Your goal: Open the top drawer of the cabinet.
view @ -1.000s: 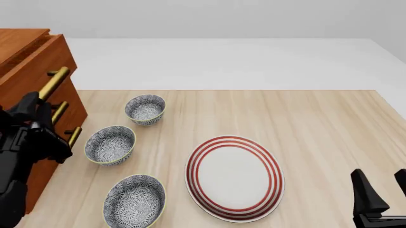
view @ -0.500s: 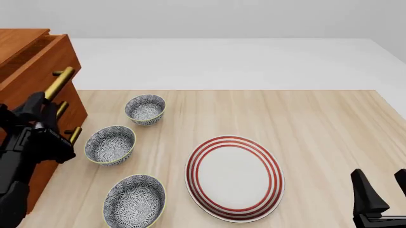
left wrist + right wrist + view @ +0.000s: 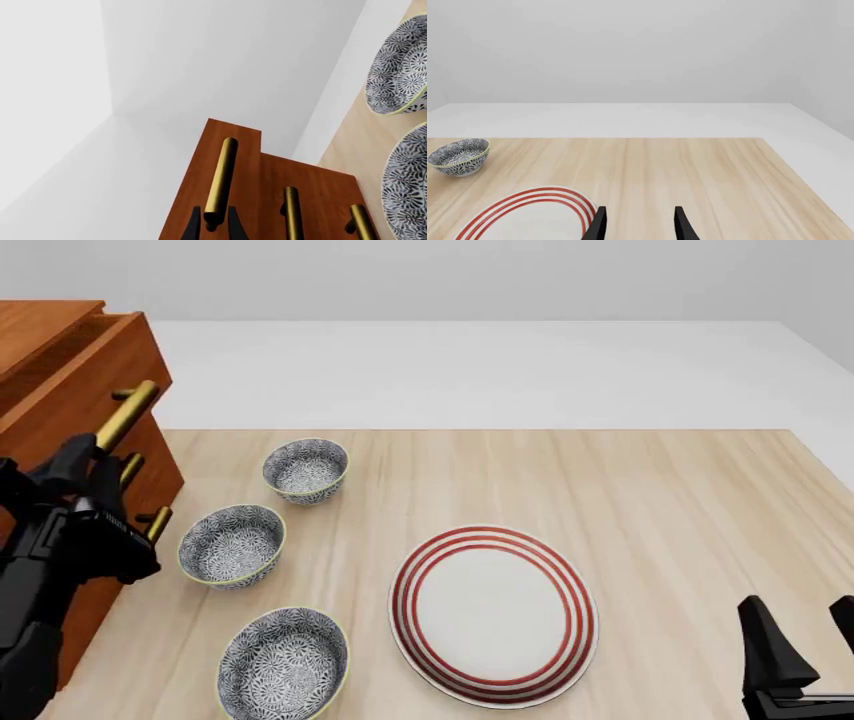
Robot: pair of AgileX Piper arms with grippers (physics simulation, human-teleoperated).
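The reddish-brown cabinet (image 3: 34,325) stands at the table's left edge. Its top drawer (image 3: 80,390) sticks out a little past the two below, showing a gap behind its front. My left gripper (image 3: 88,456) is shut on the near end of the drawer's brass bar handle (image 3: 128,410). In the left wrist view both black fingers (image 3: 193,226) pinch the handle (image 3: 220,175) on the top drawer (image 3: 193,190), proud of the cabinet (image 3: 320,195). My right gripper (image 3: 801,640) is low at the front right, open and empty, its fingers (image 3: 598,225) spread apart.
Three patterned bowls (image 3: 306,470) (image 3: 234,545) (image 3: 283,665) line up just right of the cabinet. A red-ringed white plate (image 3: 494,615) lies mid-table, well left of the right gripper. Two lower brass handles (image 3: 124,475) (image 3: 156,527) sit beside my left arm.
The top drawer has slid out a little to the right with my left gripper on its handle. The right arm has not moved.
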